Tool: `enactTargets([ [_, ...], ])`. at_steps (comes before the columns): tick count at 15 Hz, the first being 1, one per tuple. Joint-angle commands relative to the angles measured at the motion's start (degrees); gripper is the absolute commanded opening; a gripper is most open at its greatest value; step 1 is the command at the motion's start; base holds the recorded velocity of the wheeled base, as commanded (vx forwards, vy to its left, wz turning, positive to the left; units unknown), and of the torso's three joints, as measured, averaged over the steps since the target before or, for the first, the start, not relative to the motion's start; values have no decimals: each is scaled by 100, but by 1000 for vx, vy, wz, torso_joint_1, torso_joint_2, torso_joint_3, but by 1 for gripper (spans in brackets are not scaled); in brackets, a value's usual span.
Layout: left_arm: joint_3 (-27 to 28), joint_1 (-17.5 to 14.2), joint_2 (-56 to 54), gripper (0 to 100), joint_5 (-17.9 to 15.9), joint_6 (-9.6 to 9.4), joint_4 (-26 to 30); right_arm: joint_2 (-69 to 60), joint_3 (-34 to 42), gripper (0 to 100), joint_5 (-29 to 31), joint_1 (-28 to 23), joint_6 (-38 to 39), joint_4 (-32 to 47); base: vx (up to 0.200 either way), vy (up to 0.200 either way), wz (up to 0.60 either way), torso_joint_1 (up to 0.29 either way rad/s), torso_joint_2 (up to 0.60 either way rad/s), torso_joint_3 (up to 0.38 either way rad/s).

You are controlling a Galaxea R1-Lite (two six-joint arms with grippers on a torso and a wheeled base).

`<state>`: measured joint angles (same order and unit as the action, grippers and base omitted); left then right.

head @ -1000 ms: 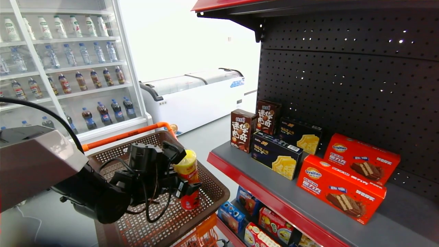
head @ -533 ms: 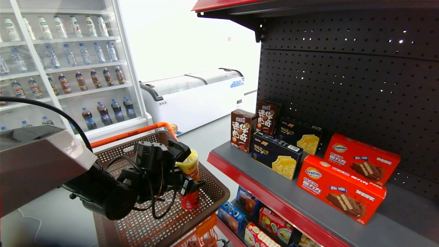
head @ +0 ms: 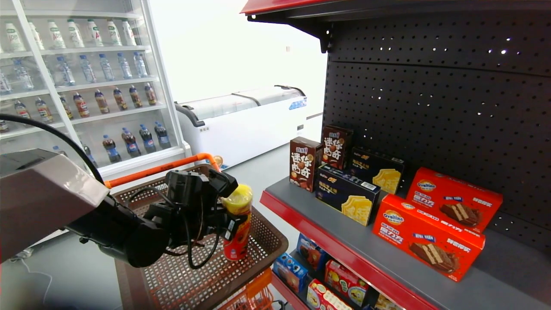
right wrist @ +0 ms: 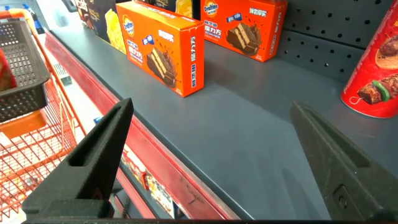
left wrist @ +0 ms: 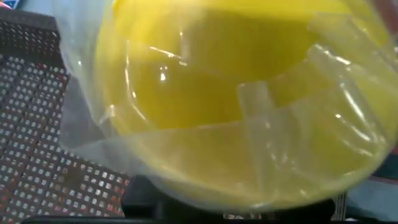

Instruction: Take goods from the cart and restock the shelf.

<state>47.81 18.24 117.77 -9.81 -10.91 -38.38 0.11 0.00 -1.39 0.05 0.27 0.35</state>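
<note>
A: The fingers (head: 224, 184) of the left gripper (head: 231, 207) are closed on the chip can (head: 236, 241), one up near the lid and one lower on its side.

B: And the right gripper (right wrist: 211, 171)?

A: Its fingers (right wrist: 93, 165) are spread wide with nothing between them, over the grey shelf (right wrist: 249, 137).

B: Go on, biggest first.

A: The shelf has a black pegboard back (head: 430, 94). Just left of it stands the cart basket (head: 269, 234), brown mesh with an orange handle (head: 159, 170). On the shelf lie two orange boxes (head: 428, 237), one behind the other. Left of them are two dark blue boxes (head: 346, 193), then two brown boxes (head: 304, 162) upright at the shelf's end.

B: The can?

A: It has a red body and a yellow lid (left wrist: 236, 93) under clear wrap. It is nearly upright, lid up, over the side of the basket nearest the shelf. I can't tell whether its base touches the mesh. A second red can (right wrist: 376, 68) stands on the shelf, apart from the orange boxes.
</note>
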Motion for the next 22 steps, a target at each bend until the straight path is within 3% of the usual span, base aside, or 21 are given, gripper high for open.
enactTargets([
  [1,176,-4,-264,0,41,-8,67,-2,0,100,-2,4,0,0,0,0,0,0,0,0],
  [5,264,75,-773,0,94,-43,322,-2,0,100,-2,-5,0,0,0,0,0,0,0,0],
  [10,905,4,-1160,0,58,-60,1157,-2,0,100,-2,-5,0,0,0,0,0,0,0,0],
  [12,1037,4,-1230,0,-267,-25,1201,-2,0,100,-2,-5,0,0,0,0,0,0,0,0],
  [14,1020,-4,-1380,0,-381,28,1236,-2,0,100,-2,4,0,0,0,0,0,0,0,0],
  [16,976,31,-1564,0,-355,168,1236,-2,0,100,-2,-5,0,0,0,0,0,0,0,0],
  [22,941,145,-1978,0,-284,247,1227,-2,0,100,-2,4,0,0,0,0,0,0,0,0],
])
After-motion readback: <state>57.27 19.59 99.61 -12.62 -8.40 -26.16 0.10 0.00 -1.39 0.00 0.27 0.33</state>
